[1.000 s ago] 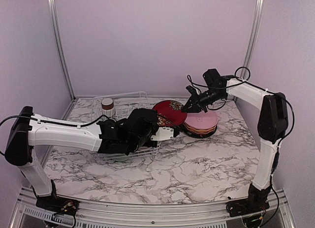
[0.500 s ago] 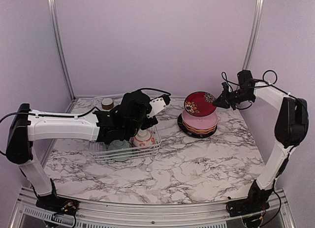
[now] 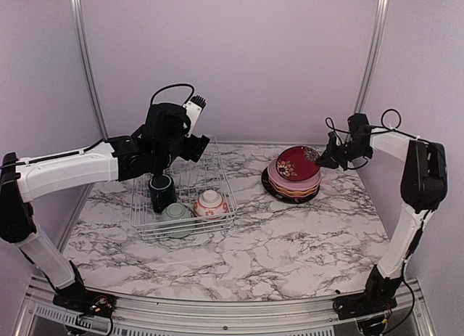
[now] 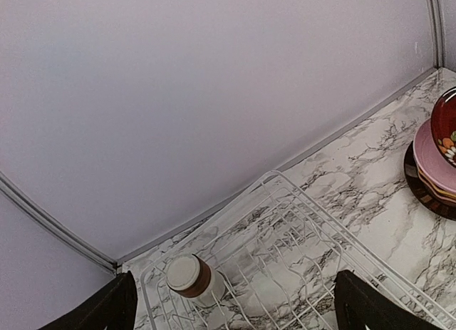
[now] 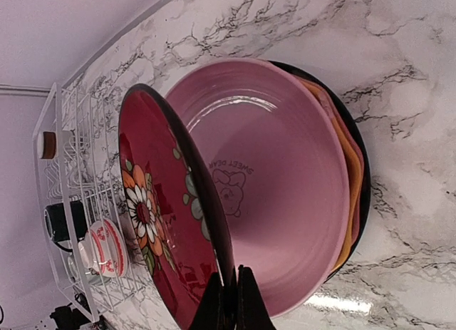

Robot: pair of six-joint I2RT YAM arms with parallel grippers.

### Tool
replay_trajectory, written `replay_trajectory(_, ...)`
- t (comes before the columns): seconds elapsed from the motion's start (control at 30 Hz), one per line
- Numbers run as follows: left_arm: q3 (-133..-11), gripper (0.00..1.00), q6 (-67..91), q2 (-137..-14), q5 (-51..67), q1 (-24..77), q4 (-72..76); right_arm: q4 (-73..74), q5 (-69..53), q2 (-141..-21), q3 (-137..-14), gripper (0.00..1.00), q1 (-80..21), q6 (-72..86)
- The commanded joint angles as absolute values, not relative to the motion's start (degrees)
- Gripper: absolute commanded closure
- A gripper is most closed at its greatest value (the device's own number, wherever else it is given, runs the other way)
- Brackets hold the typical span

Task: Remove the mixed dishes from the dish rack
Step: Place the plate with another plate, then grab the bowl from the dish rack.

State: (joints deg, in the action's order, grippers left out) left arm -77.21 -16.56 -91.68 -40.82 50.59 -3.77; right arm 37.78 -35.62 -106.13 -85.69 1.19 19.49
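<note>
From above, the left tool (image 3: 197,101) hangs high over the far end of the dish rack (image 3: 203,173). In the rack sit a dark green mug (image 3: 162,193), a pale green bowl (image 3: 176,218) and a pink-white floral bowl (image 3: 211,203). The right tool (image 3: 322,160) pinches the rim of the floral red plate (image 3: 297,163). That plate tilts on top of the stack of plates (image 3: 290,189), which sits on the bench (image 3: 290,256) just right of the rack.

The left wrist camera shows its two fingers (image 4: 107,310) spread wide with nothing between them. Below them is the rack, with the white-and-brown cup (image 4: 189,276) in one corner.

The right wrist camera shows its fingers squeezed on the red plate's edge. The plate leans over the pink plate (image 5: 285,166). The edges of the yellow plate (image 5: 354,174) and the black plate (image 5: 365,202) peek out from under the pink one. The rack is well off to the side.
</note>
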Motion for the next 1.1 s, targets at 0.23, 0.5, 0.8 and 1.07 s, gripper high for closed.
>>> replay_trajectory(0.23,-77.7,0.01,-0.4,-89.1,-32.7,44.4,-13.4,36.6,-32.9,-110.4,-90.3,0.92,1.5,16.8)
replay_trajectory(0.5,-78.0,0.01,4.9,-88.8,-21.2,40.5,-17.4,39.4,-29.5,-110.1,-91.5,0.63,1.6,14.7)
replay_trajectory(0.8,-80.6,0.01,1.7,-91.7,-8.3,38.2,-23.4,41.7,-26.3,-107.3,-92.7,0.37,1.5,13.0)
replay_trajectory(1.07,-82.7,0.01,-1.8,-95.2,-6.3,38.2,-27.4,41.9,-26.2,-103.5,-94.1,0.28,1.5,11.7)
